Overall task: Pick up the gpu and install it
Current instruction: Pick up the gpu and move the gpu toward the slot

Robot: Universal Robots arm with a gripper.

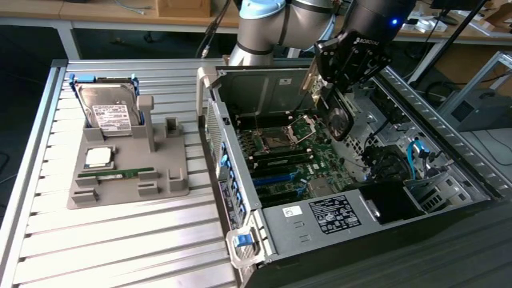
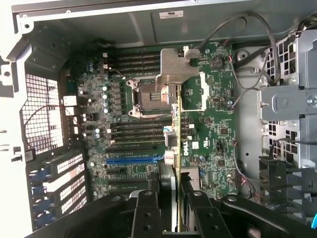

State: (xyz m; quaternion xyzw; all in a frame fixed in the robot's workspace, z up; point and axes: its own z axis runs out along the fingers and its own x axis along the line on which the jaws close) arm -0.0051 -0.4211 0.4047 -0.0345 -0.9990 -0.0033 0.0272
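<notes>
The gpu point(image 1: 334, 117), a green card with a black round cooler and a silvery end bracket, hangs on edge above the motherboard point(image 1: 308, 159) inside the open computer case. My gripper point(image 1: 334, 81) is shut on the card's upper edge. In the wrist view the gpu point(image 2: 177, 124) is edge-on between my two black fingers point(image 2: 146, 210), its silvery bracket toward the case's far wall. It hovers over the processor socket point(image 2: 143, 96), apart from the board. The blue expansion slot point(image 2: 131, 159) lies to one side of the card.
The case's metal walls point(image 1: 264, 90) and drive cage point(image 1: 436, 180) hem in the board. Cables point(image 2: 252, 64) run along the cage side. On the slatted table, a grey holder point(image 1: 128, 180) carries a hard drive point(image 1: 108, 111), a processor chip point(image 1: 98, 157) and a memory stick point(image 1: 116, 174).
</notes>
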